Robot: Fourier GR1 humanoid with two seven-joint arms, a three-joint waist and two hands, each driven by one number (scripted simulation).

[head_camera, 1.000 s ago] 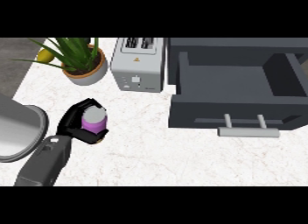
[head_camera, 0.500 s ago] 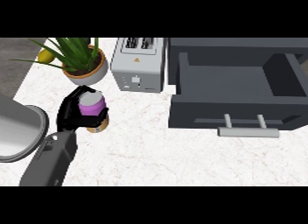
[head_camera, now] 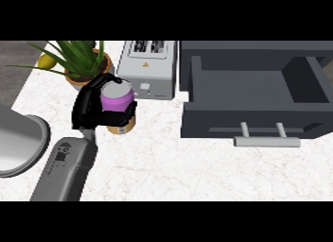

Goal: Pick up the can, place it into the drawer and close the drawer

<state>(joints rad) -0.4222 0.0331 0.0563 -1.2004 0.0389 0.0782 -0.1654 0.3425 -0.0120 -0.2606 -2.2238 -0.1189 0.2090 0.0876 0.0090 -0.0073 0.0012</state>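
Note:
The can (head_camera: pixel 118 99), purple with a grey top and a brownish lower end, is held upright just above the white counter, in front of the toaster. My left hand (head_camera: pixel 89 108) is shut on it from the left, black fingers curled round its sides and hiding part of it. The dark grey drawer (head_camera: pixel 253 122) stands pulled open at the right, its inside bare, its pale bar handle (head_camera: pixel 267 141) facing me. The can is to the left of the drawer, well apart from it. My right hand does not show.
A grey toaster (head_camera: pixel 150 71) stands right behind the can. A potted plant (head_camera: pixel 82 64) with a yellow fruit (head_camera: pixel 47 60) beside it sits at the back left. A large grey round vessel (head_camera: pixel 9 142) fills the left edge.
My left hand has carried the can away from me and a little to the right, closer to the toaster. The drawer has not moved.

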